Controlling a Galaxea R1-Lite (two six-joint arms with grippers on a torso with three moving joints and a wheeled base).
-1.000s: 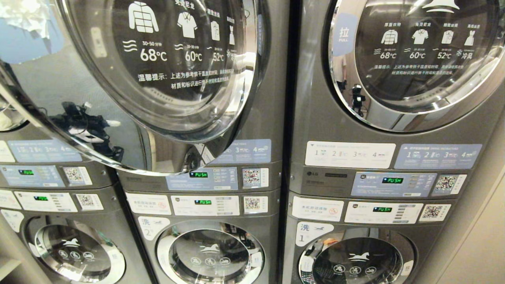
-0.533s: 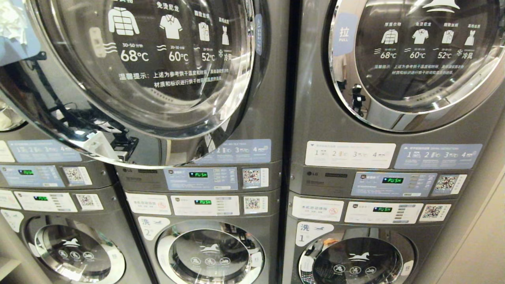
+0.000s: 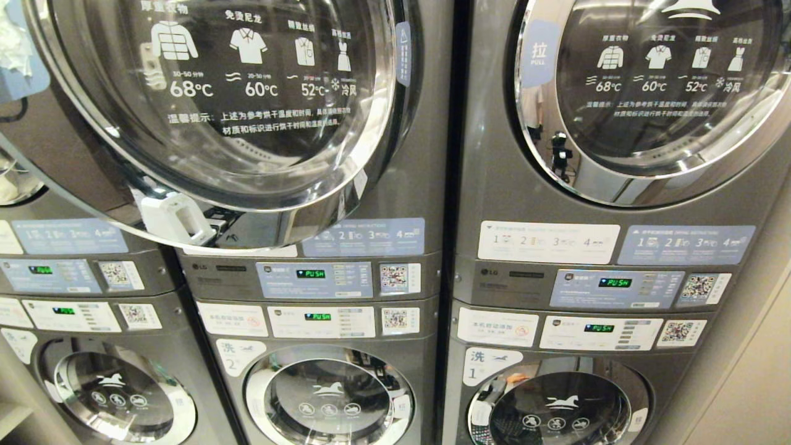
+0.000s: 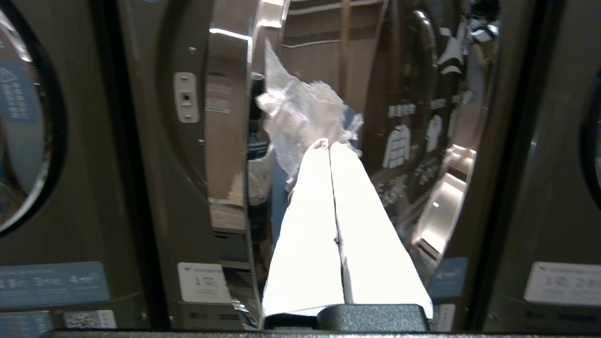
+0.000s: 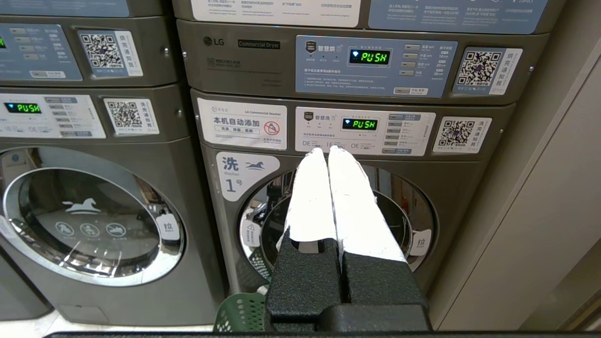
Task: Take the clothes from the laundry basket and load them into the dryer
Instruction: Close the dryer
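At dryer door [image 4: 225,141], left fingers [image 4: 324,155] pinched on cloth [image 4: 305,112].

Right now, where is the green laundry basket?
Only the right wrist view shows the green laundry basket: on the floor below washer 1's door, beside the shut right gripper.

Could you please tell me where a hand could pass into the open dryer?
Only a narrow slot is free, between the dryer's chrome rim and its partly open door. The white cloth and the shut fingers of the left gripper crowd it. Lower down, the green basket stands against the washer.
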